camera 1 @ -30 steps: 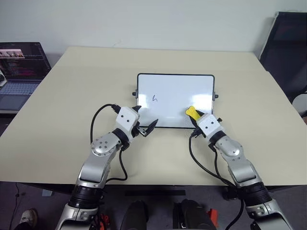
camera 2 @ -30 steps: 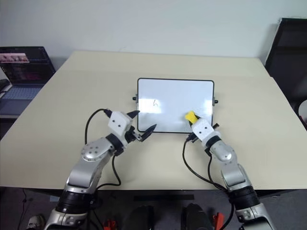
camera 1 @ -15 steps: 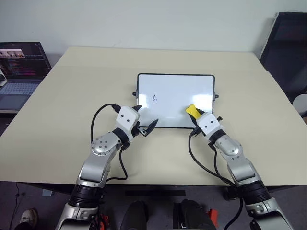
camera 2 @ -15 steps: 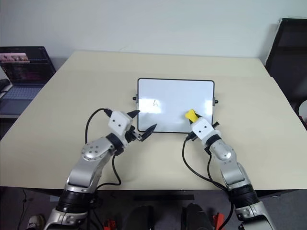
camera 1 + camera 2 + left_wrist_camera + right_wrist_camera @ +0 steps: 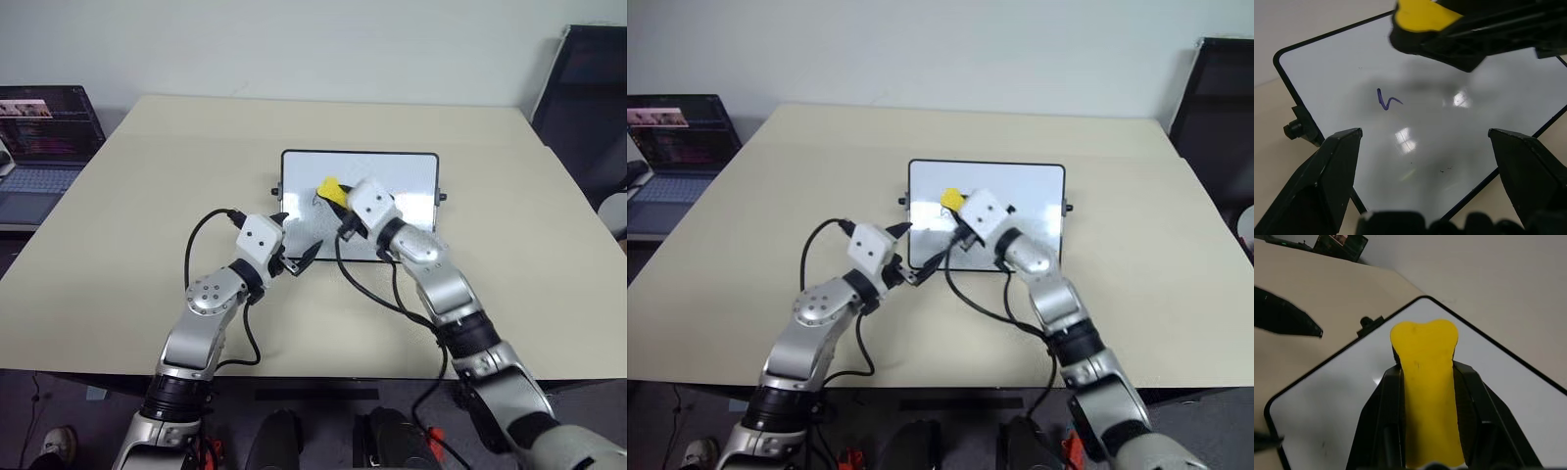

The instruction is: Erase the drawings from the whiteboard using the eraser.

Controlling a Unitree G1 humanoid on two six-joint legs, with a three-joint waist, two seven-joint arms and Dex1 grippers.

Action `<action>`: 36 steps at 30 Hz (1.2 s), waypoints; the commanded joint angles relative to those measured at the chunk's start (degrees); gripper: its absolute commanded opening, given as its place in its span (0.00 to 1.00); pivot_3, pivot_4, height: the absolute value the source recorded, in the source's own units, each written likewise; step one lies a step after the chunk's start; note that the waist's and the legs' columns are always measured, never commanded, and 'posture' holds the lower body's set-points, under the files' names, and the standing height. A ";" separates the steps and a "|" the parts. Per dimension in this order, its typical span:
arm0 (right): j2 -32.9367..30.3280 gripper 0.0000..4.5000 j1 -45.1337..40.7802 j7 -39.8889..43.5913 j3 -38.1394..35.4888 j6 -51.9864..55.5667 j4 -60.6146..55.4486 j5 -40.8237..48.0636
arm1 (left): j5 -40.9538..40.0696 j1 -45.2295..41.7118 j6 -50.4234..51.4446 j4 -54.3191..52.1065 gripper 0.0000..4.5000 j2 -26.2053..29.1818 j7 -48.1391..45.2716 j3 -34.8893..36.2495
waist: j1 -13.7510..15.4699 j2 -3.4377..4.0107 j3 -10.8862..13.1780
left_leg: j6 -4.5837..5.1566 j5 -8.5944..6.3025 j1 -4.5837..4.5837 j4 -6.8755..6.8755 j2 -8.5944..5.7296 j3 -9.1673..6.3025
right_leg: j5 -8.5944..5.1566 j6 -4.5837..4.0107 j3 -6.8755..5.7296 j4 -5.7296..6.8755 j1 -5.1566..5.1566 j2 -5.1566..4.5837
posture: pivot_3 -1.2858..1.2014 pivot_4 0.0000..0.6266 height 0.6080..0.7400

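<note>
The whiteboard (image 5: 361,206) stands tilted mid-table (image 5: 137,215), one drawing (image 5: 1387,99) left on its left half. The right gripper (image 5: 338,201) clamps the eraser (image 5: 329,189) just above that mark, positioned to wipe. The left gripper (image 5: 294,245) stands wide at the board's near-left corner, holding nothing. A laptop (image 5: 44,147) sits well apart; nothing obstructs.

One whiteboard (image 5: 392,181), one yellow-topped eraser (image 5: 330,189), one handwritten mark (image 5: 1387,100) on the board, two grippers, left (image 5: 297,242) and right (image 5: 336,199), one beige table (image 5: 147,215), one open laptop (image 5: 44,137), one dark chair (image 5: 588,98)
</note>
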 commanded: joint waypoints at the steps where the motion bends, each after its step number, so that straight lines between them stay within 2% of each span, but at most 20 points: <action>1: 1.89 0.22 -5.11 -1.50 -0.37 -1.18 4.96 -0.10 | -0.09 -0.19 -0.90 -1.76 1.00 0.86 0.45 1.98 | -0.02 0.00 0.00 | 0.00 0.00 0.00 -0.01 0.00 0.00 | 0.00 0.00 0.00 0.00 -0.01 0.00 | 0.52 0.24 1.00; 17: 2.52 0.22 -10.87 -2.76 0.38 -3.37 13.80 -2.19 | 0.00 0.40 -0.66 -1.99 1.00 0.93 0.76 2.57 | -0.08 0.02 0.01 | 0.00 0.00 -0.02 -0.02 0.00 -0.02 | 0.01 -0.02 -0.02 0.06 -0.05 -0.03 | 0.52 0.24 1.00; 36: -0.84 0.22 -6.71 -0.93 0.58 -0.89 8.89 -2.79 | -0.06 0.51 -0.33 -2.46 1.00 1.00 0.59 2.46 | -0.19 0.02 0.02 | 0.00 0.00 -0.02 -0.01 0.01 -0.02 | 0.01 -0.03 -0.01 0.07 -0.05 -0.03 | 0.52 0.24 1.00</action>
